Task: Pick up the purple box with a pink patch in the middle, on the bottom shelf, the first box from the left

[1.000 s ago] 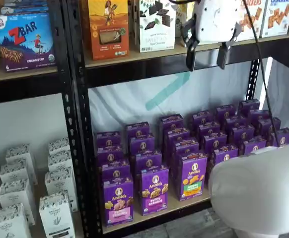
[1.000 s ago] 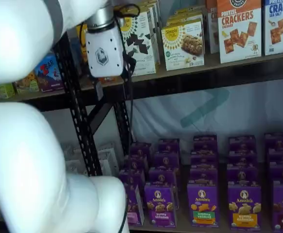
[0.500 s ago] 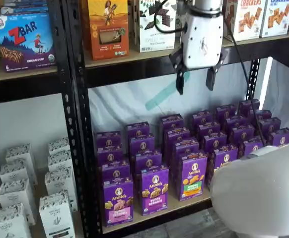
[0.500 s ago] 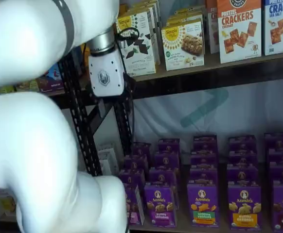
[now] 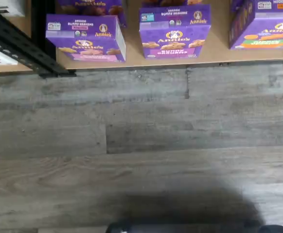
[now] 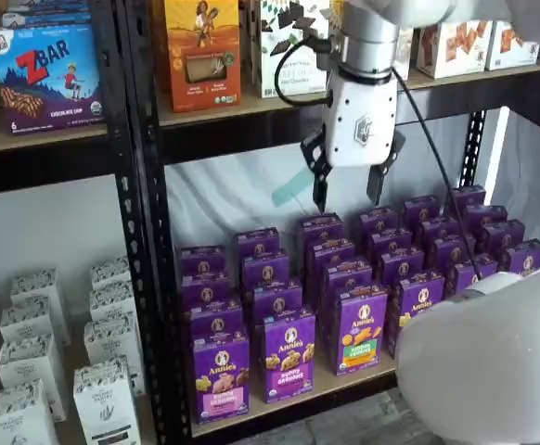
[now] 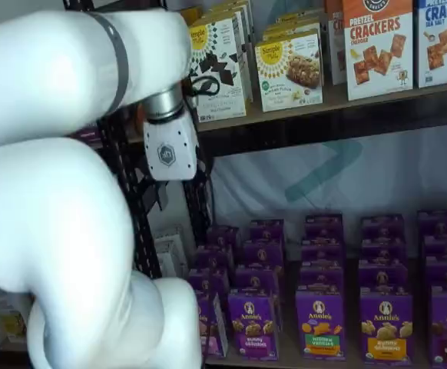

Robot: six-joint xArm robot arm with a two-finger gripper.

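The purple box point(image 6: 221, 375) with the pink label stands at the front left of the purple rows on the bottom shelf point(image 6: 300, 393). The wrist view shows it point(image 5: 85, 38) upright on the tan board point(image 5: 219, 54), beside a carton with a purple label point(image 5: 174, 30). My gripper point(image 6: 348, 200) hangs below the upper board, above the back rows and up and to the right of the box. Its two black fingers stand apart and empty, so it is open. In a shelf view the box point(image 7: 211, 326) is partly hidden behind my arm.
A black rack upright point(image 6: 146, 232) stands just left of the box. White cartons point(image 6: 29, 371) fill the bay to the left. A green-label carton point(image 6: 360, 329) stands further right in the front row. My white arm link point(image 6: 493, 362) covers the lower right. Wood floor point(image 5: 141, 145) lies before the shelf.
My gripper has moved down and to the left, from the upper board's level to under it, over the purple rows. The boxes have not moved.
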